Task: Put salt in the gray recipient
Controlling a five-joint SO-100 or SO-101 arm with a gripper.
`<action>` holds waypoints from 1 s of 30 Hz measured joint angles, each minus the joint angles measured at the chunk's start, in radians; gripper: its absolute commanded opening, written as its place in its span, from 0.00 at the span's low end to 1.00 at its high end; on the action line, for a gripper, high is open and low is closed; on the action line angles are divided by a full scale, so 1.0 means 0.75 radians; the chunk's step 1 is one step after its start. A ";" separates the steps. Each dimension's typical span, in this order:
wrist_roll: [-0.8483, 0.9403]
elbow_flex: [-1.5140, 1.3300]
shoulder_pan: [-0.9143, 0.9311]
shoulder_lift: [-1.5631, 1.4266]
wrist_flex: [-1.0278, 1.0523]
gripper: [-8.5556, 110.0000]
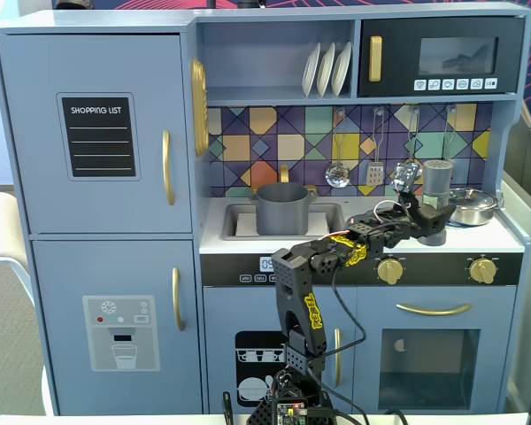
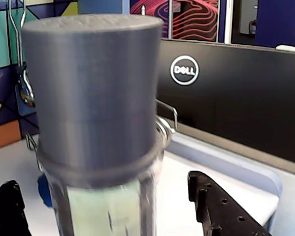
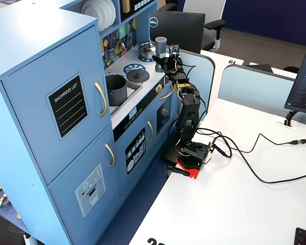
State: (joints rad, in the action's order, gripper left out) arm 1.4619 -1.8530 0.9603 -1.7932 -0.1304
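The salt (image 1: 436, 181) is a tall dark gray shaker standing upright on the stove top at the right of the toy kitchen. In the wrist view the salt (image 2: 91, 88) fills the middle, with its pale green label low down. My gripper (image 2: 102, 179) is open around its lower part. One black finger (image 2: 7, 211) is left of it and the other finger (image 2: 221, 206) is right of it, with white counter showing in both gaps. The gray recipient (image 1: 281, 208) stands in the sink, left of the arm; in a fixed view the gray recipient (image 3: 116, 88) is empty.
A shiny steel pan (image 1: 472, 205) sits just right of the shaker. A flat gray disc lid (image 3: 137, 75) lies on the stove between sink and shaker. Utensils (image 1: 374, 168) hang on the backsplash behind. A Dell monitor (image 2: 226, 98) stands beyond the counter edge.
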 measured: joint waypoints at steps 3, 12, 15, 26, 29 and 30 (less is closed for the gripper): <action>0.002 0.080 -0.018 0.055 0.037 0.44; 0.025 0.274 -0.031 0.196 0.090 0.42; 0.027 0.323 -0.043 0.239 0.096 0.41; 0.063 0.448 -0.059 0.348 0.123 0.07; 0.065 0.454 -0.076 0.350 0.121 0.07; 0.065 0.454 -0.080 0.350 0.115 0.07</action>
State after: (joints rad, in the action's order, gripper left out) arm 1.5110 -1.5125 0.9004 -1.5309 -0.0445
